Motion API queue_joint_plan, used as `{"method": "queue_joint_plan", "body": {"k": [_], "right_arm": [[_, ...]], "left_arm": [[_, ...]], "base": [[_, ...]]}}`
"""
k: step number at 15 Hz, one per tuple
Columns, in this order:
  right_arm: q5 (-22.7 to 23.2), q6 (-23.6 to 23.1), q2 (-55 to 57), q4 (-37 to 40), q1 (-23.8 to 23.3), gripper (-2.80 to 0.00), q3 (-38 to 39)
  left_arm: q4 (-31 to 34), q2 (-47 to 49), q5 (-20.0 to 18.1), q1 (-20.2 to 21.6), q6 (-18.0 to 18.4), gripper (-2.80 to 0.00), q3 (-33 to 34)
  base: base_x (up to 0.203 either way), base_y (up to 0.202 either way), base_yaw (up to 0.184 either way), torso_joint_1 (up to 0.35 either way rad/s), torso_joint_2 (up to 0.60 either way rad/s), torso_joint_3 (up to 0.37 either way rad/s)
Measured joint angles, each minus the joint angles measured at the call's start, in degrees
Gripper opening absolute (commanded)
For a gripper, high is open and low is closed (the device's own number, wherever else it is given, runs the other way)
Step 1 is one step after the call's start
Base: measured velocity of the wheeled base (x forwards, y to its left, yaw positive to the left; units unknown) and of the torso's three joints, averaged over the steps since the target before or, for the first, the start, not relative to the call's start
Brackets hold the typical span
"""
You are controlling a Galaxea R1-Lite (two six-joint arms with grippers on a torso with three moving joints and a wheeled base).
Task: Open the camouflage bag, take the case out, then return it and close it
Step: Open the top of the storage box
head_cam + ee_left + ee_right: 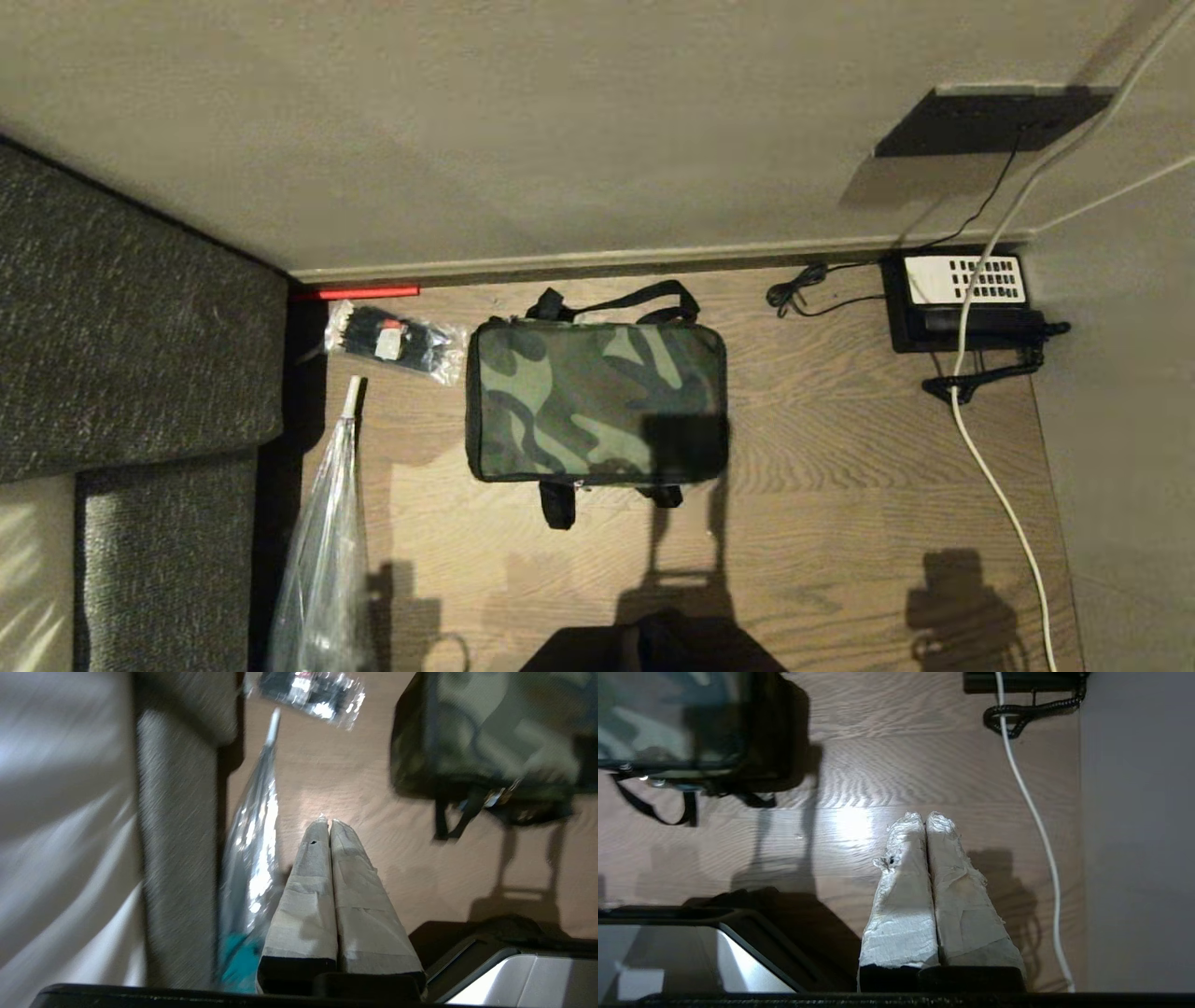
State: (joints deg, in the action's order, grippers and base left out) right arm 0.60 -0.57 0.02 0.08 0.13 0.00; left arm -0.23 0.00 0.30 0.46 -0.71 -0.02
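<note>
Camouflage bag (596, 399) sits zipped at frame centre on the wooden surface (840, 485) — untouched, since left tool (329, 822) and right tool (924, 816) hover pressed together, empty.

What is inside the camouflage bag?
You can't see inside. The camouflage bag lies shut on the wooden floor, only its patterned top and black straps showing. Any case in there is hidden.
</note>
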Motion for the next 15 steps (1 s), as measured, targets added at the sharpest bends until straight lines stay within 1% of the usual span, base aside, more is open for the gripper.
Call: {"method": "queue_joint_plan", "body": {"k": [12, 15], "right_arm": [[0.0, 0.0, 0.0, 0.0, 0.0, -2.8, 0.0], [0.0, 0.0, 0.0, 0.0, 0.0, -2.8, 0.0]], "left_arm": [[0.1, 0.0, 0.0, -0.1, 0.0, -2.8, 0.0], [0.1, 0.0, 0.0, 0.0, 0.0, -2.8, 0.0]], "base": [[0.002, -0.004, 0.0, 0.001, 0.0, 0.0], [0.003, 0.09, -0.01, 0.0, 0.0, 0.002]]}}
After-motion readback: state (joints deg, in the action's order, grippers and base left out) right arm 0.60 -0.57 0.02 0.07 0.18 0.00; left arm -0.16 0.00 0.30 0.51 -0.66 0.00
